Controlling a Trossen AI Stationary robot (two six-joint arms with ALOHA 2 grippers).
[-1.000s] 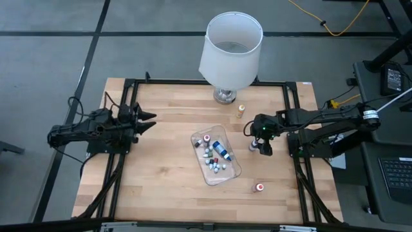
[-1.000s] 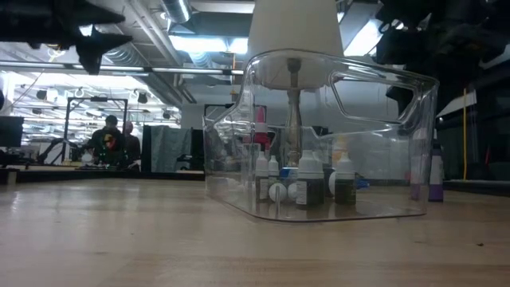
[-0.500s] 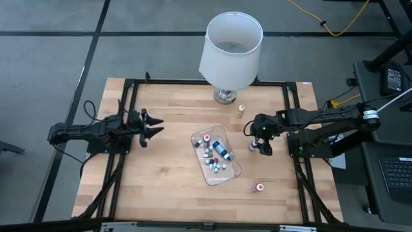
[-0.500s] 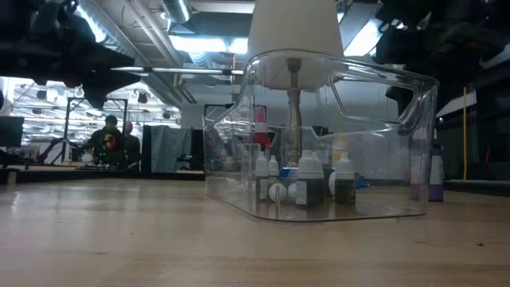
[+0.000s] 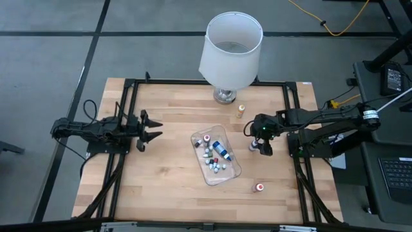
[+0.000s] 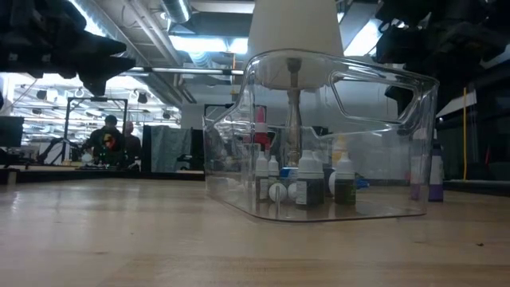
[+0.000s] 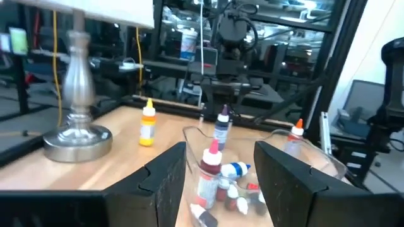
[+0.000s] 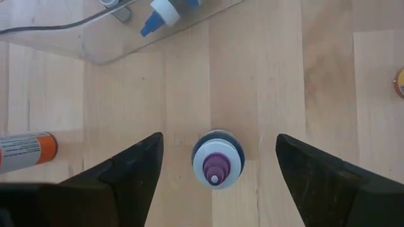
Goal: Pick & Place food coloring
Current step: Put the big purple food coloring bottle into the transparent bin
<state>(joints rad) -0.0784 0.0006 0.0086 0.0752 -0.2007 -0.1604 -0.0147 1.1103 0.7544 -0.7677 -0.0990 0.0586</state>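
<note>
Left gripper: we see the left gripper (image 5: 151,126) at the left of the high view, over bare wood, fingers spread and holding nothing, pointed toward the tray and well apart from it.
Tray: the clear tray (image 5: 232,170) lies at the centre of the high view, slightly below the middle, and already holds most of the food coloring (image 5: 214,154), a cluster of small bottles, one with a blue cap lying on its side.
Done so far: we judge the bulk of the set is placed, since only a few bottles stand outside the tray.
Yellow bottle: one orange-yellow bottle (image 5: 241,111) stands above the tray, just below the lamp (image 5: 230,51) at top centre.
Purple-capped bottle: one upright bottle (image 8: 215,164) stands right of the tray; in the right wrist view it sits centred between the two fingers.
Right gripper: the right gripper (image 5: 260,145), right of centre in the high view, hangs directly over that bottle with its fingers spread wide, not yet gripping it.
Red-capped bottle: one more bottle (image 5: 259,187) stands at the lower right of the tray, alone on the table (image 5: 161,187).
Left to do: we reckon three bottles remain; the purple-capped one looks next.
</note>
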